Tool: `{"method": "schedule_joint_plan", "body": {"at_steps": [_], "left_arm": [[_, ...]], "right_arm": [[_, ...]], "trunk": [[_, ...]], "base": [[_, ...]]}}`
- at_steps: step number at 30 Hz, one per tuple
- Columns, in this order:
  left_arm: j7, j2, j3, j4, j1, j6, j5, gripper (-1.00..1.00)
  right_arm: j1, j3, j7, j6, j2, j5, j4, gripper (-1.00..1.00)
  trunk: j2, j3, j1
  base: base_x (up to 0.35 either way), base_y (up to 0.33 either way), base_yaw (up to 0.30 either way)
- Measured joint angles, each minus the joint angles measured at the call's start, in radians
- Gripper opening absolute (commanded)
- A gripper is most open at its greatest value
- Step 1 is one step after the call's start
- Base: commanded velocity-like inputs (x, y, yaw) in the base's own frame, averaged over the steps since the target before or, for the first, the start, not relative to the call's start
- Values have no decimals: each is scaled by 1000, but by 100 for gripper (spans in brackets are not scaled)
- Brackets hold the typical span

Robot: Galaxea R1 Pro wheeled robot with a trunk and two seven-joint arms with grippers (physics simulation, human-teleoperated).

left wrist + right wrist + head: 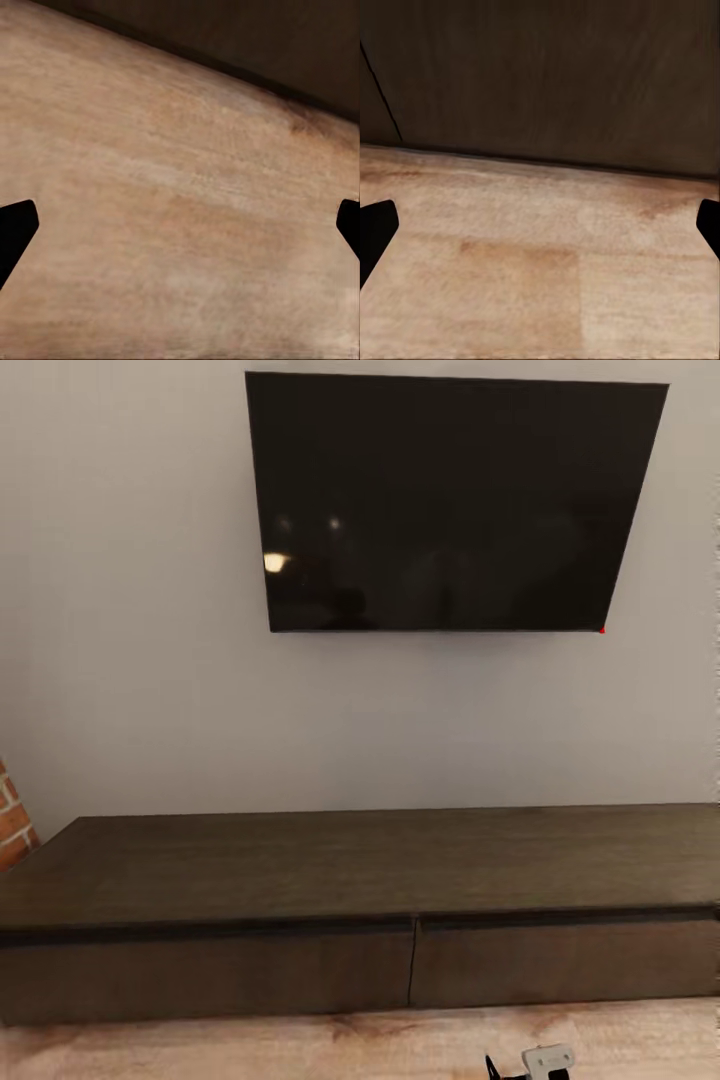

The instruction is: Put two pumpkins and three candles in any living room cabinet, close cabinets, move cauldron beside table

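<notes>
Cabinet (360,920) fills the lower frame, drawers shut; both jaws spread and empty over floor (547,277), ready to open one.

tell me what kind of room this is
Most likely a living room: a black TV hangs on the wall above a long, low dark-wood cabinet, with light wood plank floor and a brick edge.

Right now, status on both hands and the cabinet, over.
Left hand open, empty, over plank floor. Right hand open, empty, facing the cabinet. Both drawers shut, top bare under the TV. Nothing blocking the drawer fronts.
</notes>
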Motion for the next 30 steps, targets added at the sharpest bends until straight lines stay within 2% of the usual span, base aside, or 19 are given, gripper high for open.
{"method": "schedule_joint_plan", "body": {"at_steps": [10,16,20,30], "left_arm": [[1,-1,0,0,0,0,0,100],[1,0,0,0,-1,0,0,100],[1,1,0,0,-1,0,0,100],[2,0,0,0,0,0,0,100]], "right_arm": [[0,-2,-7,23,7,-2,-2,100],[0,-4,-9,74,49,3,-6,100],[0,-2,-9,89,58,7,-6,100],[0,-2,-8,84,64,2,-17,100]], "trunk": [[0,0,0],[0,0,0],[0,0,0],[0,0,0]], "base": [[-329,0,0],[-302,0,0],[-252,0,0],[-270,0,0]]}}
